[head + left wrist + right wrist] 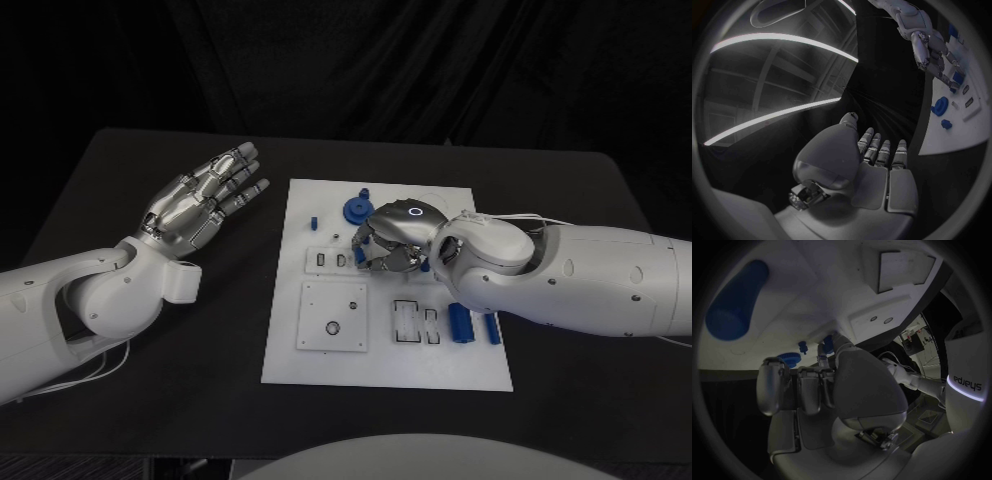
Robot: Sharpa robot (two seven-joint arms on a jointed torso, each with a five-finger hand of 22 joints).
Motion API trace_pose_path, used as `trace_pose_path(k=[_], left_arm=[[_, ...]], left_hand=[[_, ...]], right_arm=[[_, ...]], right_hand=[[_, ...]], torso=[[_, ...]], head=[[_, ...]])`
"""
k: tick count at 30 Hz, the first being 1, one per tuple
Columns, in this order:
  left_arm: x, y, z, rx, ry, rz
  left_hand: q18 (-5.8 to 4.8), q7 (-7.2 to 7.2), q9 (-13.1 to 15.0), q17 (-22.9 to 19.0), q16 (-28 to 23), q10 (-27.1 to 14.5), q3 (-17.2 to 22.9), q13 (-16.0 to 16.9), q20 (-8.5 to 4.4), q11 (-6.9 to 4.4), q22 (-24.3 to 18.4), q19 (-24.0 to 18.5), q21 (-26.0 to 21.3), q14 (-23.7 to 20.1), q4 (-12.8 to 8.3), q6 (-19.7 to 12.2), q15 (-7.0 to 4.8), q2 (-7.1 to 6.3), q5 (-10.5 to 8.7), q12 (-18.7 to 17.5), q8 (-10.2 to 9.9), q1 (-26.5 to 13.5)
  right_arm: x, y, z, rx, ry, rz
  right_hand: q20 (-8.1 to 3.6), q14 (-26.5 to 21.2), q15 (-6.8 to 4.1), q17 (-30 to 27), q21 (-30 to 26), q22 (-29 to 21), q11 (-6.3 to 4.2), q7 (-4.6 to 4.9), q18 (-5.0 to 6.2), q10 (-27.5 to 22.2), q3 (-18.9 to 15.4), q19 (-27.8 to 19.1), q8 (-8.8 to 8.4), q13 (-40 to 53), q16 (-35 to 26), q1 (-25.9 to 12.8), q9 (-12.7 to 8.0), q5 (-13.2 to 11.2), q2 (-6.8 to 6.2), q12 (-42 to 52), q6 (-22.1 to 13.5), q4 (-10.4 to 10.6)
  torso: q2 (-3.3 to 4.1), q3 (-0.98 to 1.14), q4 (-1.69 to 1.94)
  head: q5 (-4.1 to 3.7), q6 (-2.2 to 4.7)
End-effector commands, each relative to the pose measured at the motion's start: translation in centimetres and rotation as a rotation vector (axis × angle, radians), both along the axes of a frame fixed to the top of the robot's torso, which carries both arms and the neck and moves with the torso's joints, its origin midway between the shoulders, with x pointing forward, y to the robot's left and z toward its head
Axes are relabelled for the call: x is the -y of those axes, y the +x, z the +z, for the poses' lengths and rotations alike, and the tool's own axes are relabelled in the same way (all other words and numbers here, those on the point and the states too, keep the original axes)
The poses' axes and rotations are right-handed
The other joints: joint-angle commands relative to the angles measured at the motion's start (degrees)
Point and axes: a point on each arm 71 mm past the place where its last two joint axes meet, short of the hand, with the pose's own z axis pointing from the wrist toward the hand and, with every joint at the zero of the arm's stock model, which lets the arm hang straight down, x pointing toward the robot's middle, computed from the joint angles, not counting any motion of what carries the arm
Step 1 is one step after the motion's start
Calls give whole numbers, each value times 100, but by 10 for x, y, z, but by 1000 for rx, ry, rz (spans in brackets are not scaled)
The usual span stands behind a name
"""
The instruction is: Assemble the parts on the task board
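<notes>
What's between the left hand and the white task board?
Nothing: in the head view only bare black table separates the left hand from the task board.

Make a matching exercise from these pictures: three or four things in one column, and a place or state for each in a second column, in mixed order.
Things:
1. left hand
2. right hand
3. blue gear
4. blue cylinder

Places or states:
A. lies at the near right part of the task board
B. fingers spread, above the black table
C. curled over the board's middle
D. stands near the board's far edge

Pairs: 1-B, 2-C, 3-D, 4-A
</notes>
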Motion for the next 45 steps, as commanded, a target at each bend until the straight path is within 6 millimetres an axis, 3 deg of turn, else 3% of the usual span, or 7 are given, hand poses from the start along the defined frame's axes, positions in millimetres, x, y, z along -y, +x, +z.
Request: trace_pose_path(k=[1,15,26,29,32,38,45], left_arm=[[1,0,0,4,-13,-9],[2,0,1,4,-15,5],[5,2,1,-4,-1,70],[7,7,0,-9,1,90],[9,15,-1,-6,8,123],[14,31,1,1,29,150],[21,47,0,-43,78,132]], left_hand=[[68,21,6,5,19,-1,-4,5,44,19,8,10,21,12,-44,-4,34,36,6,1,-4,-8],[69,15,7,3,16,-10,-39,5,35,10,5,1,17,-1,82,-7,24,97,-131,2,3,-133],[60,65,45,188,606,547,-143,108,137,245,111,374,248,808,367,280,165,263,-517,764,130,-494],[51,68,55,269,947,814,-108,157,184,338,196,707,441,1204,368,365,230,265,-509,1118,168,-489],[44,46,73,498,1796,1190,-54,253,287,486,622,2294,1388,2167,364,523,354,212,-383,1609,232,-366],[-56,93,129,837,2839,1629,-65,657,270,678,839,2952,1893,2729,367,989,443,197,-256,2494,431,-308],[1,507,223,1480,4385,2695,-15,1331,281,655,1252,3711,2736,3495,373,1846,384,168,-127,3735,843,-241]], right_arm=[[0,-1,-2,-3,-8,3],[7,-5,9,83,106,27],[29,-9,51,244,232,37],[32,-7,56,263,236,37],[36,-2,56,272,227,33],[38,10,51,261,209,14],[49,16,41,230,183,-25]], right_hand=[[43,583,35,1455,-18,1167,53,5,77,608,-34,112,-31,1510,-34,-41,-2,-56,-29,15,-53,8],[46,588,34,1467,-6,1174,47,-8,74,608,-153,127,-71,1510,-19,-161,-38,-618,-188,15,-576,234],[28,583,12,1456,-19,1171,20,-41,76,608,-190,123,-52,1510,-34,-267,-52,-681,-289,15,-643,457],[25,590,10,1474,16,1182,19,-39,68,608,-179,139,-32,1510,-11,-282,-46,-678,-271,15,-613,485],[21,600,7,1497,85,1203,16,-41,52,608,-148,170,-15,1510,19,-268,-40,-671,-229,15,-580,487],[18,602,9,1503,122,1214,25,-23,44,608,-22,192,28,1510,26,-78,-24,-498,-95,15,-455,439],[23,600,17,1497,120,1213,36,-6,44,608,29,192,51,1510,18,29,-19,-331,-1,15,-364,418]], torso=[[1,0,1],[0,1,-2],[-15,5,-4],[-55,24,-10],[-120,41,-11],[-328,118,-43],[-680,223,-149]], head=[[-3,-4],[50,51],[200,482],[229,594],[258,692],[357,720],[520,484]])
